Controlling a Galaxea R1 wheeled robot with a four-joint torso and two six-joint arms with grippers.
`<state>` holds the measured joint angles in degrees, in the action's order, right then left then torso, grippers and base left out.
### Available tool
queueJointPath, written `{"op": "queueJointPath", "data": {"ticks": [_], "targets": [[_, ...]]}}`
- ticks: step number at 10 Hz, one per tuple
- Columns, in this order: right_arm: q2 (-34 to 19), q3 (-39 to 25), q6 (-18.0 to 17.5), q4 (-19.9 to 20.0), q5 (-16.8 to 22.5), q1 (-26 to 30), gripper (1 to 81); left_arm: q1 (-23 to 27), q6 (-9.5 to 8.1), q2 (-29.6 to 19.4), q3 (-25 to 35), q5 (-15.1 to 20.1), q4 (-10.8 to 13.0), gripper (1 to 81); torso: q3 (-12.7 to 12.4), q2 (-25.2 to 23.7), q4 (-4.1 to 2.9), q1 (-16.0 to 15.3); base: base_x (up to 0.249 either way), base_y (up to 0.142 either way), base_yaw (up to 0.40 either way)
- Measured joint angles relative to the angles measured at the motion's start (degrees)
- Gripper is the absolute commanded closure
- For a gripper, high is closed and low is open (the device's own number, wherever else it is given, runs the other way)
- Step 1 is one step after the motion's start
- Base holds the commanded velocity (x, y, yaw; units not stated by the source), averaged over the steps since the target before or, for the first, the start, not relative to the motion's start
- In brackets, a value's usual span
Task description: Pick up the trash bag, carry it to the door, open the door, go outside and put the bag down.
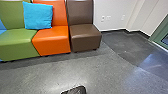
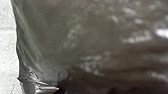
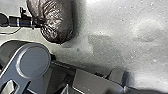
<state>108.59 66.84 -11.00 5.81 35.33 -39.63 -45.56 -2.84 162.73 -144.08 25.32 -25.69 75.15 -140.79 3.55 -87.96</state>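
Fingers of the black left gripper (image 3: pixel 42 22), the nearer one, clenched on the gathered neck of the rounded dark plastic trash bag (image 3: pixel 60 21), its bulk ahead of them, nearer the robot than the blocky brown chair (image 1: pixel 85 36); right gripper's state indeterminable.

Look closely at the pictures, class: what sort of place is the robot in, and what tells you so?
Probably a lounge or waiting area in an office building: a padded orange seat beside a brown seat, a blue cushion and a hard grey floor.
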Motion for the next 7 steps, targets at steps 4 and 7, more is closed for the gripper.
{"op": "queueJointPath", "data": {"ticks": [4,7], "targets": [[0.55,0.07,-0.09,-0.01,0.89,0.88,1.0,0.44,0.26,3.04,-5.69,-0.18,0.0,1.0,2.49,0.0,0.0,-0.05,0.0,0.0,0.0],[0.52,0.07,-0.22,-0.04,1.08,0.9,1.0,0.3,0.72,4.44,-8.24,-0.21,0.0,1.0,2.42,0.0,0.0,-0.05,0.0,0.0,0.0]]}}
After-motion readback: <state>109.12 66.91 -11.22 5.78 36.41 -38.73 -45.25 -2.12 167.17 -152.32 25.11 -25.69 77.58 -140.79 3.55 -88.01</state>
